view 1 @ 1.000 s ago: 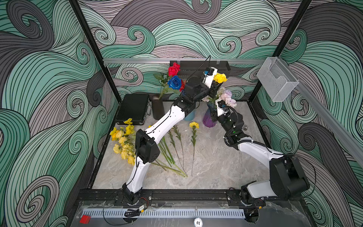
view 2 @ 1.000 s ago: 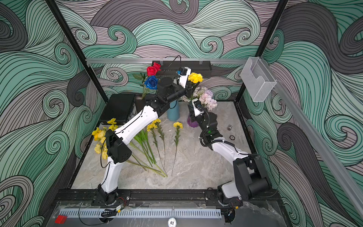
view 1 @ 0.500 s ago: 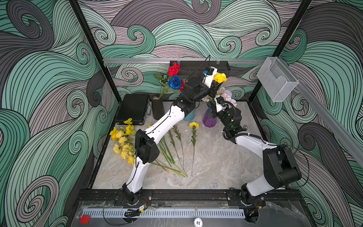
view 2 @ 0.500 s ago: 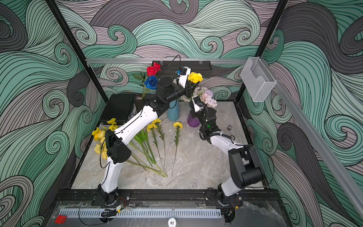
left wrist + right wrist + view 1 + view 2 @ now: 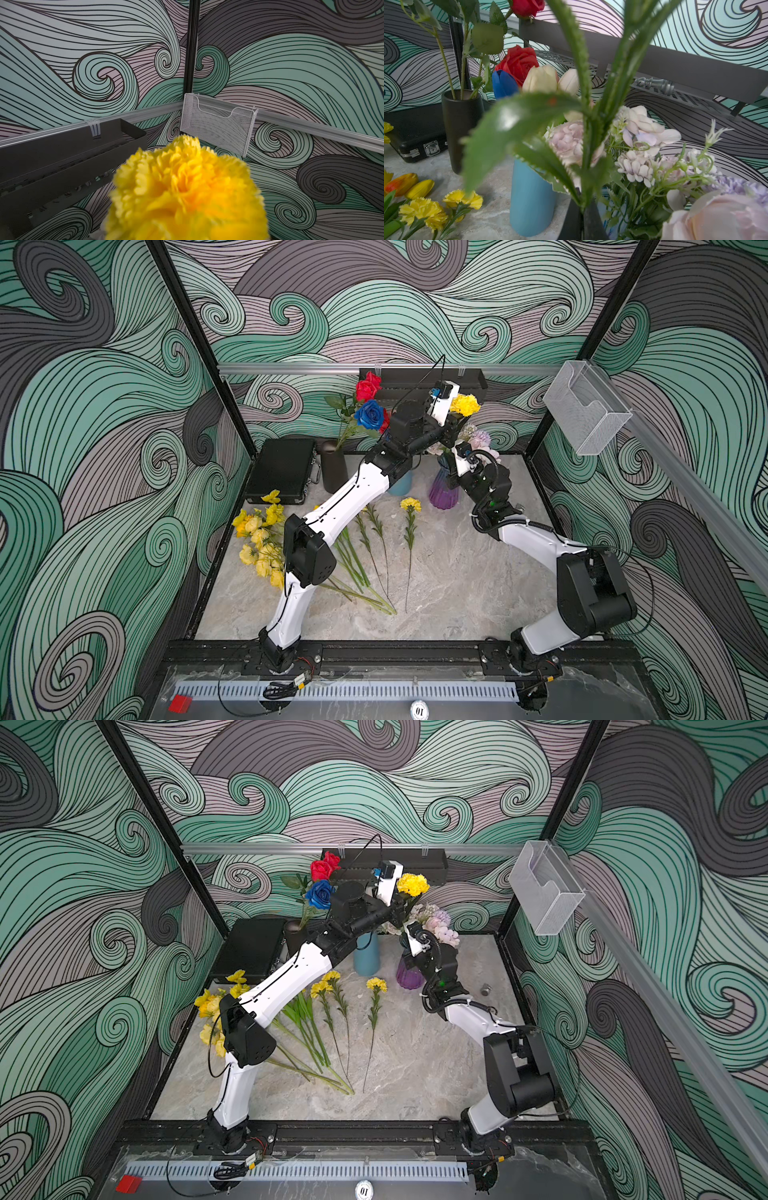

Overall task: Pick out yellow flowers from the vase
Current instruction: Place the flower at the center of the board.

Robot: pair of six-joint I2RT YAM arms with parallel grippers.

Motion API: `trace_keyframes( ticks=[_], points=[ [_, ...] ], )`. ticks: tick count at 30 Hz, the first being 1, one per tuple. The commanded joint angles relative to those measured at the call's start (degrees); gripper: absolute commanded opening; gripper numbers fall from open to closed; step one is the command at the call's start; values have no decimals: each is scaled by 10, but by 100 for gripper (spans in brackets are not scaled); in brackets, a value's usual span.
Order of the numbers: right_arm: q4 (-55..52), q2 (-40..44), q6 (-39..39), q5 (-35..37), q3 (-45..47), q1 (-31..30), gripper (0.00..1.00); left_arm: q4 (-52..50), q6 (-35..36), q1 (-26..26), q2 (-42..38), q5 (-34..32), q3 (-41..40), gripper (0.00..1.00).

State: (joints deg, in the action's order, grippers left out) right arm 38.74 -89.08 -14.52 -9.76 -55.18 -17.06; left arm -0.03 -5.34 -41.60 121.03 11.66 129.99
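Observation:
A yellow flower, a round carnation head (image 5: 464, 405) (image 5: 412, 884), stands high over the purple vase (image 5: 444, 493) (image 5: 409, 975) among pale pink and lilac blooms. My left gripper (image 5: 451, 429) is at its stem just under the head. That head (image 5: 185, 193) fills the left wrist view and hides the jaws. My right gripper (image 5: 582, 199) (image 5: 448, 456) is lower, shut on the same green stem (image 5: 586, 145) above the vase mouth. Other yellow flowers lie on the table: a carnation (image 5: 410, 504) and a heap (image 5: 257, 539).
A blue vase (image 5: 366, 957) stands beside the purple one, under my left arm. A black vase (image 5: 333, 472) with red and blue roses and a black case (image 5: 282, 470) sit at the back left. A black shelf (image 5: 419, 381) and a mesh holder (image 5: 586, 410) hang on the walls.
My right arm has swung in toward the purple vase and its jaws have shut on the carnation's stem. The left arm and the flower head have hardly moved.

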Motion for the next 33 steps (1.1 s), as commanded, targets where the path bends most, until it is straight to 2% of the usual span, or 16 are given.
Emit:
trace_keyframes(
  ticks=[1, 8, 10, 15, 20, 25, 29, 33],
  points=[
    [-38, 35, -1, -18, -24, 4, 3, -74, 4, -1, -65, -29, -12, 38],
    [-109, 73, 36, -27, -56, 8, 4, -98, 2, 0, -188, -66, -159, 62],
    [-135, 81, 46, -31, -73, 9, 4, -83, -5, 1, -234, -90, -223, 64],
    [-200, 103, 74, -41, -117, 9, 4, 96, -29, 2, -373, -139, -478, 75],
    [-260, 134, 114, -68, -153, 8, 5, 46, -36, 2, -428, -176, -558, 78],
    [-313, 165, 168, -89, -173, 6, 5, 76, -62, 3, -480, -252, -696, 83],
    [-410, 191, 171, -81, -188, -23, 4, 73, -96, 8, -525, -299, -790, 87],
    [-484, 216, 176, -69, -165, -69, 4, 52, -122, 14, -571, -347, -865, 90]
  ],
)
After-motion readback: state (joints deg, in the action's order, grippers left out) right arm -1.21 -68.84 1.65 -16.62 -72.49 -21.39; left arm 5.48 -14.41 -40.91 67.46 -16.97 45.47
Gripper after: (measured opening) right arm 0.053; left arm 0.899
